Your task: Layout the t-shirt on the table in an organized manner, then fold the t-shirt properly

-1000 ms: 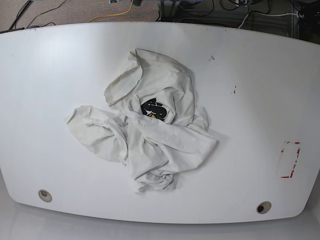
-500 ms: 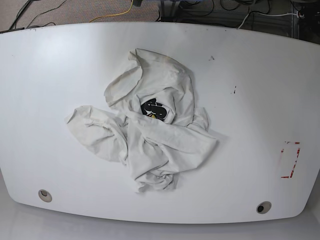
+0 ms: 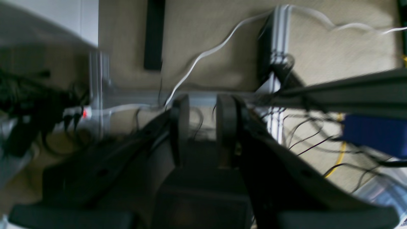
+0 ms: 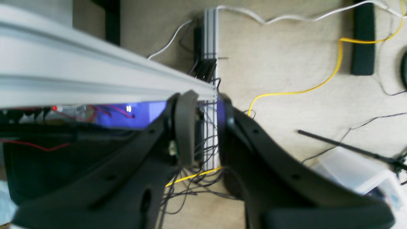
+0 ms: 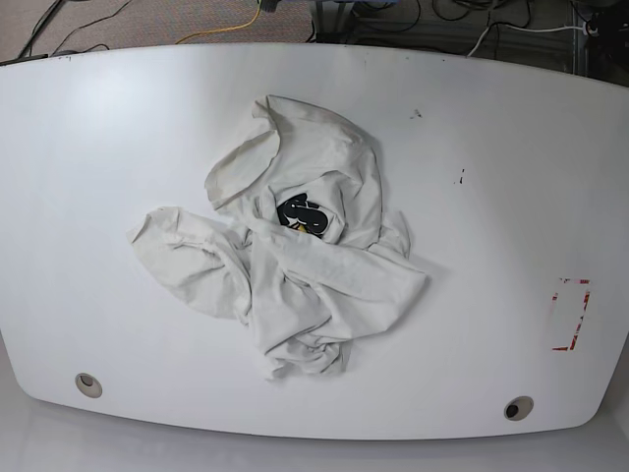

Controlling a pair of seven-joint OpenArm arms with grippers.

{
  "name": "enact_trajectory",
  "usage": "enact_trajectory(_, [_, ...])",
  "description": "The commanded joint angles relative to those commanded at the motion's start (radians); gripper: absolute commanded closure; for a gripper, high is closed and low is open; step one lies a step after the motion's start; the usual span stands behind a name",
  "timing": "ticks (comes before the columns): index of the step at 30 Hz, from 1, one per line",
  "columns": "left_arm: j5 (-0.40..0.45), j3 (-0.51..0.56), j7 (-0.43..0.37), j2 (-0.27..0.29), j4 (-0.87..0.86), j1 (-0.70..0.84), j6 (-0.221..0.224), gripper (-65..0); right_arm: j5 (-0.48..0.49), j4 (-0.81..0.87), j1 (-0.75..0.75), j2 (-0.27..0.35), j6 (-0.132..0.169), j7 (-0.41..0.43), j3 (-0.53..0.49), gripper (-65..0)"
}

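The t-shirt (image 5: 290,258) lies crumpled near the middle of the table (image 5: 491,147), its print hidden but for a scrap of black lettering among the folds. Neither arm shows in the base view. Both wrist views are blurred and look down at the floor: the left gripper (image 3: 203,127) and right gripper (image 4: 203,127) each stand slightly spread, holding nothing.

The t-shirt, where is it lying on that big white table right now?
In the base view the t-shirt lies crumpled near the middle of the table, slightly toward the view's left, well away from the red tape mark at the right edge.
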Motion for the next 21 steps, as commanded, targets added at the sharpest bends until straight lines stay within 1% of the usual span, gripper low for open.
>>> enact_trajectory(5, [-0.118,-0.006,0.000,0.008,0.127,0.068,0.000,-12.9,0.002,0.117,-0.055,0.000,0.000,0.000,0.032,-11.4])
enact_trajectory(10, [-0.193,-0.008,0.000,0.008,0.244,0.124,0.000,-12.9,0.002,0.212,-0.074,-0.002,0.000,0.000,0.052,-11.4])
enact_trajectory(15, [-0.241,-0.008,0.000,0.008,0.324,0.150,0.000,-12.9,0.002,0.250,-0.038,-0.002,0.000,0.000,0.077,-11.4])
enact_trajectory(21, [-0.247,-0.002,0.000,0.011,0.345,0.123,0.003,-12.8,0.002,0.252,0.060,0.000,0.002,0.000,0.078,-11.4])
